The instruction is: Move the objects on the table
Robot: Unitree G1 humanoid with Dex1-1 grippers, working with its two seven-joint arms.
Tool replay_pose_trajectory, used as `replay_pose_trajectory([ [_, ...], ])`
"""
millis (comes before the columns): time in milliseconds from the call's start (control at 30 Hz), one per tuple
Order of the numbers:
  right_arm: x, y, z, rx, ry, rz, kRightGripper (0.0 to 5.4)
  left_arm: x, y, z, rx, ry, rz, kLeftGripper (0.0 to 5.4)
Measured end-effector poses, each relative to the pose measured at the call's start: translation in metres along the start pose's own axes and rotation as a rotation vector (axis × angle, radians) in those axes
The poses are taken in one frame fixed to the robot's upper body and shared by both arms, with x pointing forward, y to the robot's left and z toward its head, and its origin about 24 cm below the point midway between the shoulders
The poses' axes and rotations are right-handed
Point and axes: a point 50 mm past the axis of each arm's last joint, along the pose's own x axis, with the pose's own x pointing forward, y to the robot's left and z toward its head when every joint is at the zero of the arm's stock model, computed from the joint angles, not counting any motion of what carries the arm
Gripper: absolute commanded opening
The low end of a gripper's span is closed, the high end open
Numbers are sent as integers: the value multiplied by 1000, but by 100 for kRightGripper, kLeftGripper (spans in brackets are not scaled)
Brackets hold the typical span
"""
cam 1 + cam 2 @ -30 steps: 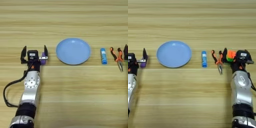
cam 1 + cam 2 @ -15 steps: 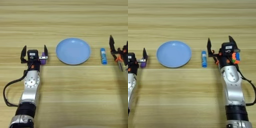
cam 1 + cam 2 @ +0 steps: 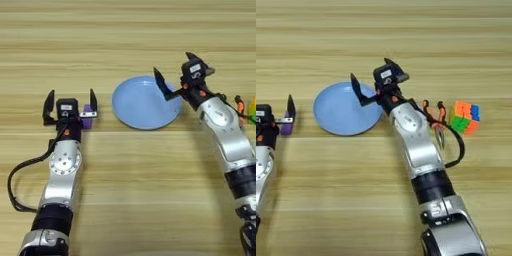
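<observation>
One plate (image 3: 142, 103) is lying mid-desk (image 3: 128, 30). One purple block (image 3: 88, 116) is sitting just left of it, beneath the right finger of the spread left claw (image 3: 70, 103). The right claw (image 3: 176, 75), fingers apart, is hovering over the plate's right rim. One pair of orange-handled pliers (image 3: 436, 120), partly hidden by the arm, and one cube (image 3: 466, 117) are lying further right; cube probably untouched.
</observation>
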Motion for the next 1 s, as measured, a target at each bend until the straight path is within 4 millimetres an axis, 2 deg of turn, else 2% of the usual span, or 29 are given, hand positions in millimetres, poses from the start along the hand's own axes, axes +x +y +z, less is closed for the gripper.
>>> replay_pose_trajectory([
  [67,17,10,-14,45,104,71,535,0,0,1,1,1,0,540],
  [233,31,22,-32,80,208,142,535,-2,0,2,3,-4,2,540],
  [400,30,35,-47,98,274,184,535,-4,1,3,4,-1,6,540],
  [467,26,42,-61,99,341,208,535,-5,2,3,4,-2,8,540],
  [633,18,48,-77,71,422,244,535,-7,1,4,-1,-5,12,540],
  [1000,18,48,-80,28,432,257,535,-8,2,5,-2,-1,15,540],
])
